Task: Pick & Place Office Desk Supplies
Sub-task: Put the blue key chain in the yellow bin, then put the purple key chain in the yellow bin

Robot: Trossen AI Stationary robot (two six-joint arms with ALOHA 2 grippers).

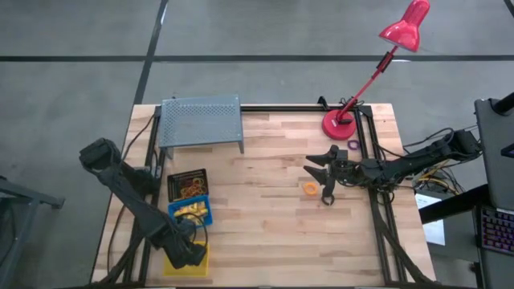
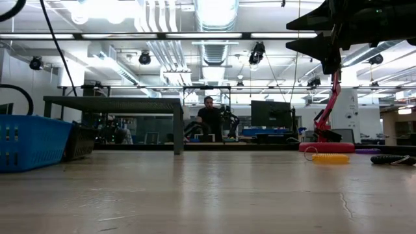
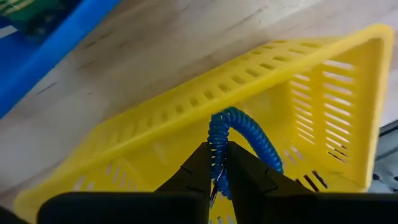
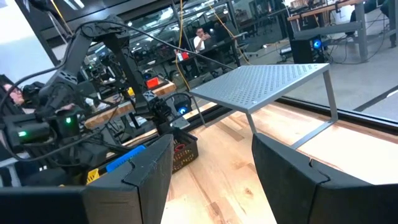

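The left gripper (image 3: 214, 168) hangs over the yellow bin (image 3: 323, 74) at the near left corner of the table (image 1: 265, 225). Its fingers are closed on a blue coiled ring (image 3: 239, 140), which arches out between the fingertips above the bin's slotted floor. Just beyond stands the blue bin (image 1: 190, 211), holding yellow items, and past that the black bin (image 1: 187, 183), holding thin rubber-band loops (image 1: 191, 189). The three bins form one row along the table's left side.

The right gripper (image 1: 323, 181) is raised above the right half of the table, fingers partly open and holding nothing. An orange ring (image 1: 310, 189) lies on the wood just beside the gripper's tips. A purple ring (image 1: 353, 145) lies farther back, just beside the round base of the pink desk lamp (image 1: 340, 124). A grey perforated metal shelf (image 1: 201, 122) stands at the far left. A person (image 2: 208, 118) sits in the room behind.
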